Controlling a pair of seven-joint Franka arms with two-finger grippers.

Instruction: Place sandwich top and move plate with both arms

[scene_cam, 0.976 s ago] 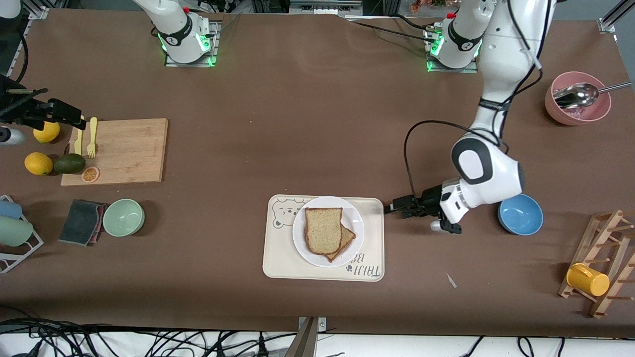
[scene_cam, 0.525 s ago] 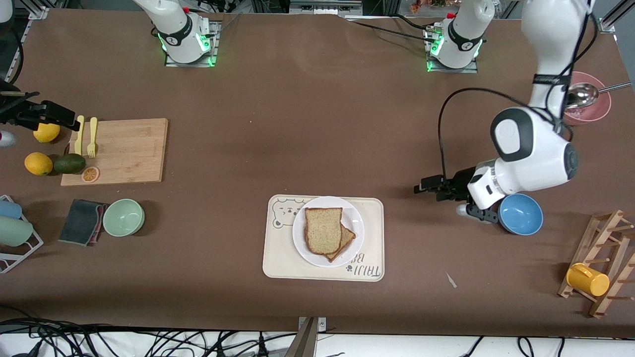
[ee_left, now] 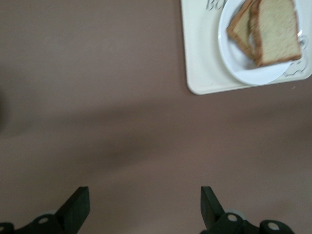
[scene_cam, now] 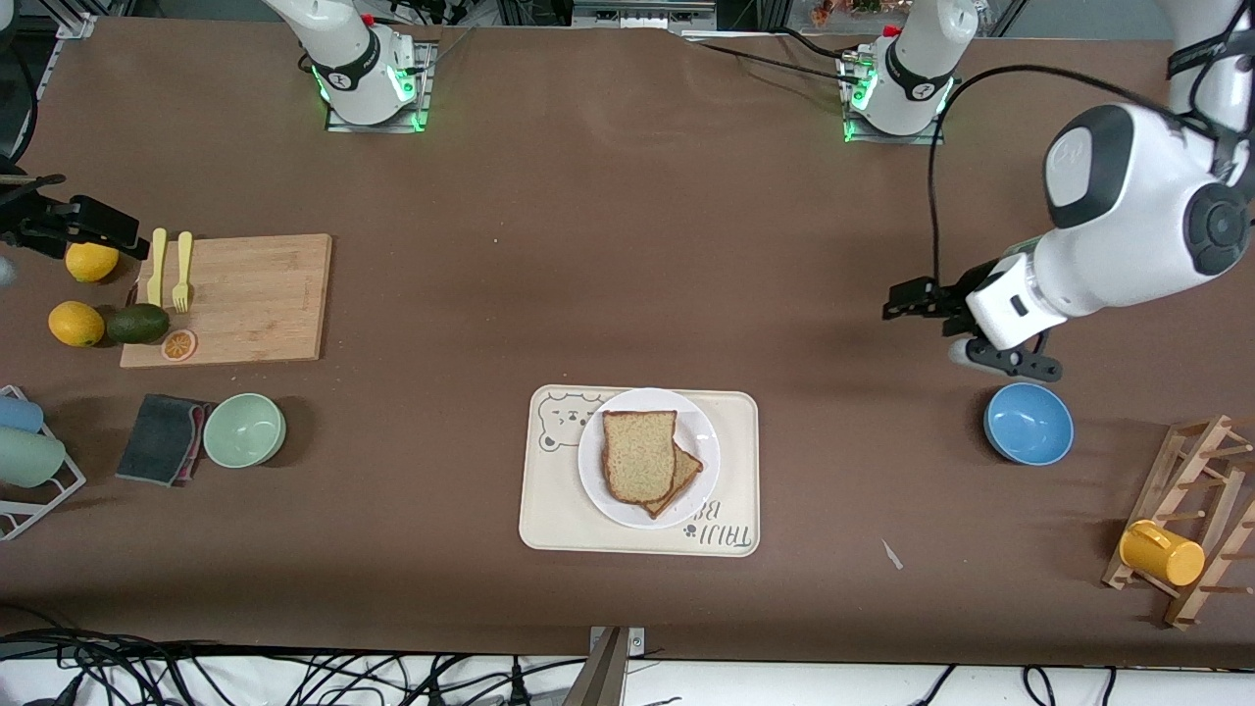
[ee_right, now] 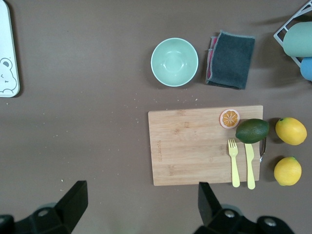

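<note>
Front view, described from the right arm's end of the table across to the left arm's, with the bear-print tray [scene_cam: 639,471] as the landmark. The right gripper [scene_cam: 74,221] is cut off at the frame's edge, hanging over the lemons well toward the right arm's end from the tray; its wrist view shows two black fingers [ee_right: 73,202] spread wide with nothing between them, above the cutting board [ee_right: 204,145].

The plate [scene_cam: 648,458] sits on the tray, round and white. On it lies the sandwich top [scene_cam: 639,454], a roughly square slice of speckled light brown bread with a darker crust, resting over a second slice [scene_cam: 688,471] of which only a corner peeks out; whatever lies between them is hidden.

The left gripper [scene_cam: 907,299] hangs over bare table well toward the left arm's end from the tray, above the blue bowl [scene_cam: 1028,423] in the picture. Its fingers [ee_left: 75,207] stand apart, holding nothing, and the left wrist view cuts off part of the tray.
</note>
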